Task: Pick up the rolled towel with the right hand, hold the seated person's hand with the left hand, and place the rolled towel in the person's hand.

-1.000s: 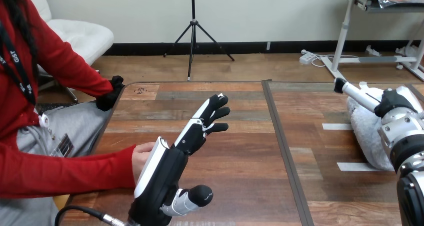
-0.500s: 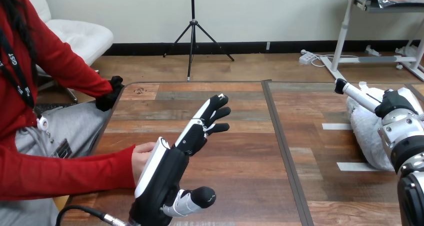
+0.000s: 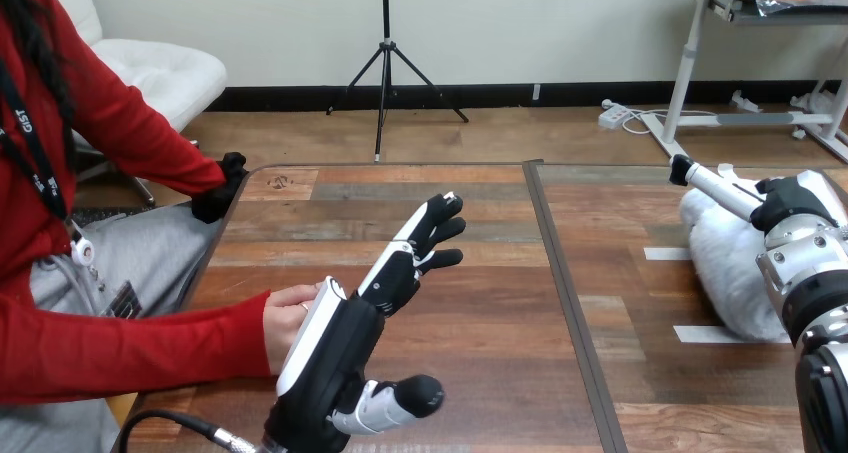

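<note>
Near left: the left hand (image 3: 335,358), raised on edge above the wooden plank table (image 3: 480,323), white-shelled back turned leftward. Released, holding nothing: fingers (image 3: 432,231) straight and stretched up and away, thumb (image 3: 400,401) jutting out to the right, low down. Tucked just left of that white back, the person's hand (image 3: 288,315) at the end of a red sleeve, resting at table level. Contact between the two impossible to make out, and nothing curled round it.

Far right: the right hand (image 3: 795,208), low by the table's edge. Fingers mostly spread; holding or released, cannot tell. Directly under it and spilling out to its left, the white fluffy rolled towel (image 3: 722,273), lying on the wood, well apart from the left hand. Two white tape strips (image 3: 672,254) just left of the towel, flat on the planks. No legible writing on either.
</note>
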`<action>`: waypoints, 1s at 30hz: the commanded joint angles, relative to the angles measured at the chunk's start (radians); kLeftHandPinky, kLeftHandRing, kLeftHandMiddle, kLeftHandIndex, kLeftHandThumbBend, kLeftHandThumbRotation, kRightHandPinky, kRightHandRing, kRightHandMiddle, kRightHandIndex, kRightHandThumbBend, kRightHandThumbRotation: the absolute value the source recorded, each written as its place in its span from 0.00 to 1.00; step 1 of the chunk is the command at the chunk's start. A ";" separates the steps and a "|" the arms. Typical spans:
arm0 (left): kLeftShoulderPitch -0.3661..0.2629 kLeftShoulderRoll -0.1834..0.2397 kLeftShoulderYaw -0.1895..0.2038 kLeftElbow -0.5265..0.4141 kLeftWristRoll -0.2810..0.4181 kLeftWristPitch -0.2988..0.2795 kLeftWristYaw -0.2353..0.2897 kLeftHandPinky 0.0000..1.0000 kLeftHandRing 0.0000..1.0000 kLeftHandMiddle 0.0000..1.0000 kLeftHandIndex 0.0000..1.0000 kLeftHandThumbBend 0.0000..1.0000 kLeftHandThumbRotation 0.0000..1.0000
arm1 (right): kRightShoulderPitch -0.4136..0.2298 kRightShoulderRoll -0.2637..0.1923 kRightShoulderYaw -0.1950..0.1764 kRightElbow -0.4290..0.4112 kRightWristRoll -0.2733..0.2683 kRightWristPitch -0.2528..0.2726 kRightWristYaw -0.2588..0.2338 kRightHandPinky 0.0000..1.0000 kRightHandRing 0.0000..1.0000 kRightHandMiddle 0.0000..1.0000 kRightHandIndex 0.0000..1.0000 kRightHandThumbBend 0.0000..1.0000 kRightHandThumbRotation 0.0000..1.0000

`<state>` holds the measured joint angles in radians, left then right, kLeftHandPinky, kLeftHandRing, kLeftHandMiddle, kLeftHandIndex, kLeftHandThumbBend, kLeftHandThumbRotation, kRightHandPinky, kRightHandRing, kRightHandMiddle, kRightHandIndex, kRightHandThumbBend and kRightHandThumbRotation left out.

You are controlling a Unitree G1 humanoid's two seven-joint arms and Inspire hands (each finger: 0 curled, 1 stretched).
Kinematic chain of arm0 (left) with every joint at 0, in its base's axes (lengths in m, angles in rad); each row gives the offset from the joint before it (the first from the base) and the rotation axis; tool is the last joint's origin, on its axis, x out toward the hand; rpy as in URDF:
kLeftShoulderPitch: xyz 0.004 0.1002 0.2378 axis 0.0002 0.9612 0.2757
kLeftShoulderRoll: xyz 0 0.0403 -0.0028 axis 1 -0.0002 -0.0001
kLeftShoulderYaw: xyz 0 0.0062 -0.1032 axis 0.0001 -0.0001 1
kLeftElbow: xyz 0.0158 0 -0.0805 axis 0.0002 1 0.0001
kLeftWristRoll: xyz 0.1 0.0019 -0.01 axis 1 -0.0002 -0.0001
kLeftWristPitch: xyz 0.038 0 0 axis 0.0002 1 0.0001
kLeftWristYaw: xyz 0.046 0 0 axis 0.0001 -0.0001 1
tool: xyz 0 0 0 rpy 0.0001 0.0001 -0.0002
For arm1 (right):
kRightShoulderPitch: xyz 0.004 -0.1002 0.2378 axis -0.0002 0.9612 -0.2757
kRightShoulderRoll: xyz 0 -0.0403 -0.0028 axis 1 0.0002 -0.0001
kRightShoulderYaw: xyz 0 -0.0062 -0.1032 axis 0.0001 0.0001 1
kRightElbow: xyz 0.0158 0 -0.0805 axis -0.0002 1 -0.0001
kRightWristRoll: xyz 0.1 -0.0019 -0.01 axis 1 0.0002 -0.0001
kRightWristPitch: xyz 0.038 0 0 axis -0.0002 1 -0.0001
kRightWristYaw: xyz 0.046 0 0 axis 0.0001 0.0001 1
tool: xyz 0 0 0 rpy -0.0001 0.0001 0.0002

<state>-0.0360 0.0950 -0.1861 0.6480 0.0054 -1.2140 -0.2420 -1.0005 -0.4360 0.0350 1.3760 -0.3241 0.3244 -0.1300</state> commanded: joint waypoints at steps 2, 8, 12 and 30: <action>-0.039 -0.010 -0.002 -0.045 -0.020 -0.001 -0.005 0.84 0.92 0.95 0.96 1.00 0.88 | -0.035 0.022 0.014 -0.012 -0.009 0.010 0.009 0.59 0.97 0.96 0.95 1.00 0.78; -0.036 -0.007 -0.003 -0.053 -0.031 -0.001 -0.013 0.85 0.93 0.96 0.96 1.00 0.88 | -0.012 0.015 0.030 -0.010 -0.026 -0.007 0.005 0.84 0.99 0.99 0.99 1.00 0.77; -0.035 -0.007 0.010 -0.055 -0.013 -0.008 -0.004 0.85 0.92 0.95 0.96 1.00 0.90 | 0.007 0.006 0.042 -0.008 -0.038 -0.023 0.013 0.93 1.00 1.00 1.00 1.00 0.76; -0.010 0.006 0.048 -0.072 0.032 -0.025 0.034 0.82 0.89 0.93 0.93 1.00 0.93 | 0.077 -0.011 0.050 -0.005 -0.057 -0.078 -0.026 0.76 0.92 0.92 0.93 1.00 0.69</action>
<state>-0.0303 0.0992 -0.1633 0.6298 0.0262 -1.2213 -0.2257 -0.9355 -0.4378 0.1053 1.3773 -0.3992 0.2686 -0.1369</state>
